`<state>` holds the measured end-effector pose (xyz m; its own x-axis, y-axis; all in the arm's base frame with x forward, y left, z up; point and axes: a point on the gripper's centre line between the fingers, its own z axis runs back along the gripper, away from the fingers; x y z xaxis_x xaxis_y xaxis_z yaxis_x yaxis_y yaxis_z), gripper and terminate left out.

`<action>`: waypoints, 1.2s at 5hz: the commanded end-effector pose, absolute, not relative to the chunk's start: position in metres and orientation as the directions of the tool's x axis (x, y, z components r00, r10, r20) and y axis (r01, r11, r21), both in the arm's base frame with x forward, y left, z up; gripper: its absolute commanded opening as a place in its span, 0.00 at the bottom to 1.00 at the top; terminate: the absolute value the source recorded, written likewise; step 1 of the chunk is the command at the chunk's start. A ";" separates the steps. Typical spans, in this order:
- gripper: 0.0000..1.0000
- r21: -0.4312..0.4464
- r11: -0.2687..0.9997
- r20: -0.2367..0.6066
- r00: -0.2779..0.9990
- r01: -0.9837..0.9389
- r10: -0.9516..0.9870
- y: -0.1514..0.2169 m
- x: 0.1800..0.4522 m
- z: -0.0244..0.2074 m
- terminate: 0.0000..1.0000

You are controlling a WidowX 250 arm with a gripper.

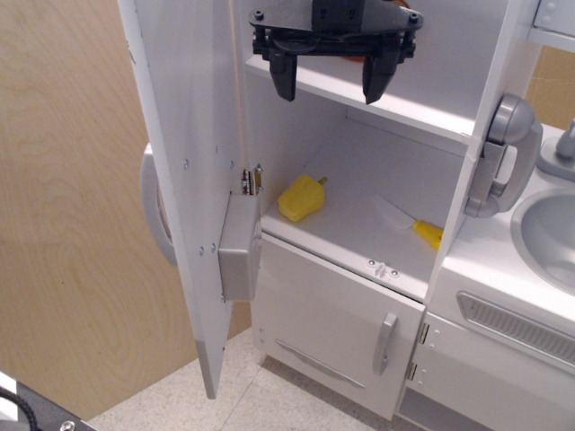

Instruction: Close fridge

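The white fridge (377, 171) stands with its big door (184, 171) swung wide open to the left, so I see the door's inner face and edge. A grey box (240, 253) sits on the door's inner side, and part of the grey handle (153, 208) shows behind the door. My black gripper (331, 81) is open and empty. It hangs at the top in front of the upper white shelf (422, 112), to the right of the door's hinge edge and not touching the door.
A yellow bell pepper toy (301, 197) and a white knife with a yellow handle (410, 222) lie on the lower shelf. Below is a smaller white door with a short grey handle (384, 343). A grey phone (501, 157) and a sink basin (550, 235) are at the right. A wooden wall (63, 224) is on the left.
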<state>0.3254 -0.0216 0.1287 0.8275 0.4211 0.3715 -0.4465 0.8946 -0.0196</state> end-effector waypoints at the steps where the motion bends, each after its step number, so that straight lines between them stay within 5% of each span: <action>1: 1.00 -0.020 0.895 0.371 0.827 -0.446 0.421 -0.022 0.325 0.129 0.00; 4: 1.00 -0.034 0.965 0.351 0.900 -0.261 0.256 -0.005 0.210 0.136 0.00; 5: 1.00 -0.022 0.968 0.329 0.912 -0.251 0.244 0.016 0.188 0.124 0.00; 6: 1.00 -0.009 0.971 0.339 0.913 -0.240 0.229 0.054 0.186 0.138 0.00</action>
